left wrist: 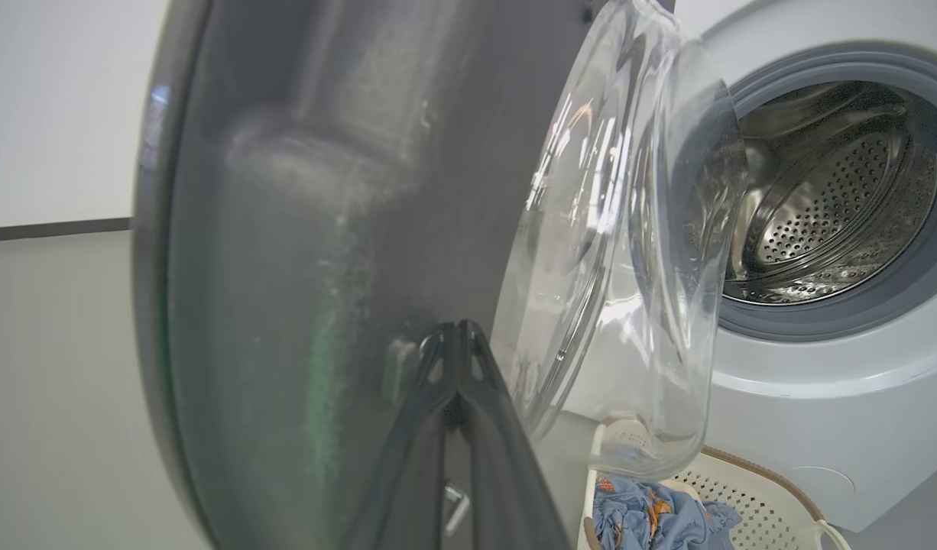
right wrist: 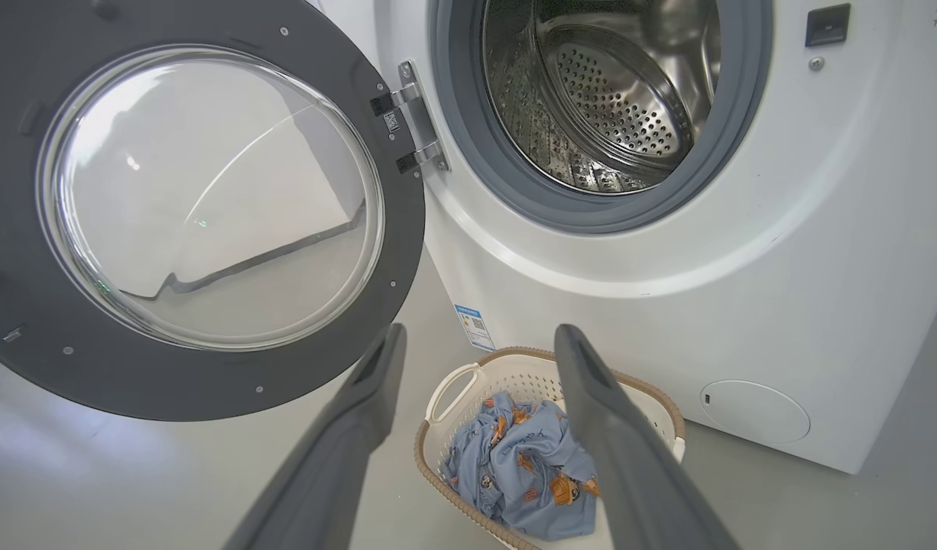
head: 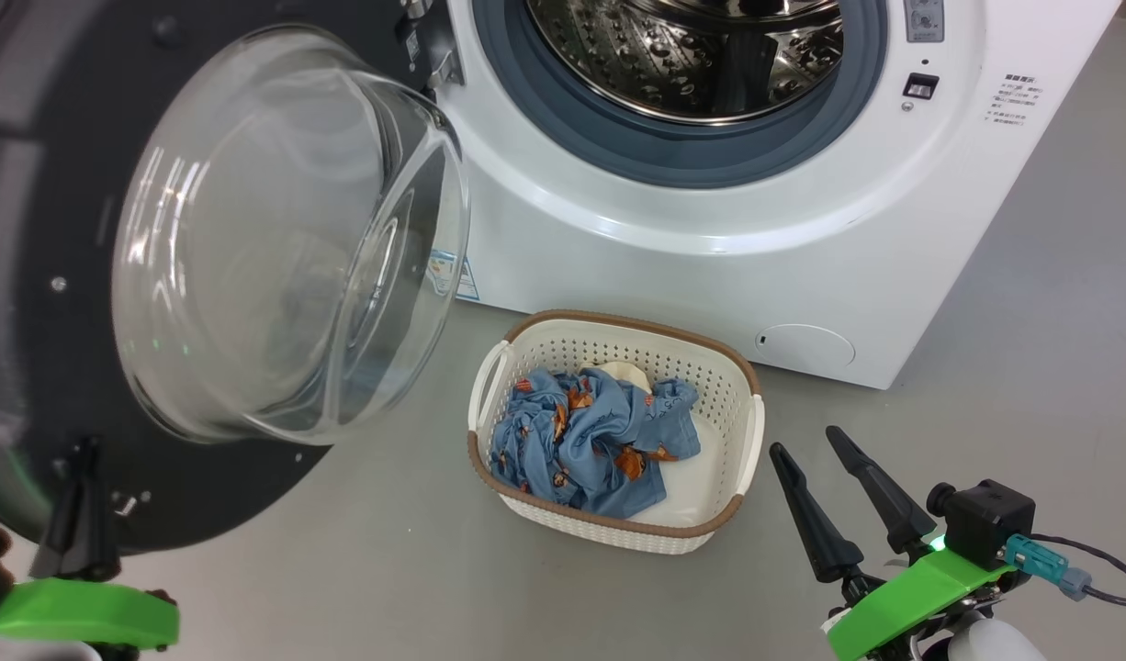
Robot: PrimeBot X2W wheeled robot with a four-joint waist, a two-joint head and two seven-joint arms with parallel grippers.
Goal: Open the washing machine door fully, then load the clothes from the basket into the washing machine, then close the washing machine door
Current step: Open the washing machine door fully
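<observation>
Fingers of the left gripper [left wrist: 457,330] sit clenched empty beside the opened glossy black round door [head: 30,275], those of the right gripper [head: 806,442] spread before light-blue printed clothes [head: 581,436], all unloaded in the cream perforated basket [head: 609,532].

The floor [head: 388,578] is a smooth, plain grey surface, seamless and uniform in colour. It runs across the lower part of the head view and up its right side. It has a dull sheen that takes pale, blurred reflections rather than sharp ones. In the left wrist view a bare off-white wall [left wrist: 48,107] stands at the far left, and a thin dark skirting strip [left wrist: 48,229] marks the line where it meets the floor. The strip sits slightly aslant in that view. The light is even and diffuse — shadows on the floor are faint and soft-edged, a little darker close under what stands on it.
</observation>
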